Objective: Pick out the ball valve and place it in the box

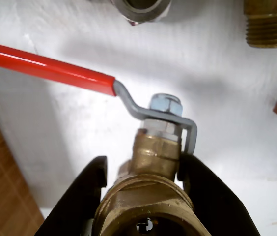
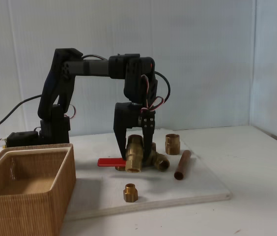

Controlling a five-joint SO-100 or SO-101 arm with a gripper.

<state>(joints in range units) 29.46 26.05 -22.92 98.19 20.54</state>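
Ball valve [image 1: 151, 196]: brass body pinched between gripper [image 1: 143, 169] jaws, red lever pointing left in wrist view; box [image 2: 40, 189] lies left in fixed view.

In the fixed view the board [image 2: 197, 189] lies on the table [image 2: 261, 206]; the box [image 2: 28, 191] stands at its left edge; the ball valve [image 2: 134, 155] sits mid-board between the gripper's [image 2: 136, 142] fingers, its lever pointing left toward the box; a tee fitting [image 2: 159, 161] lies behind it; a threaded fitting [image 2: 172, 143] stands behind; the copper tube [image 2: 182, 164] lies right; a small fitting [image 2: 130, 192] stands in front.
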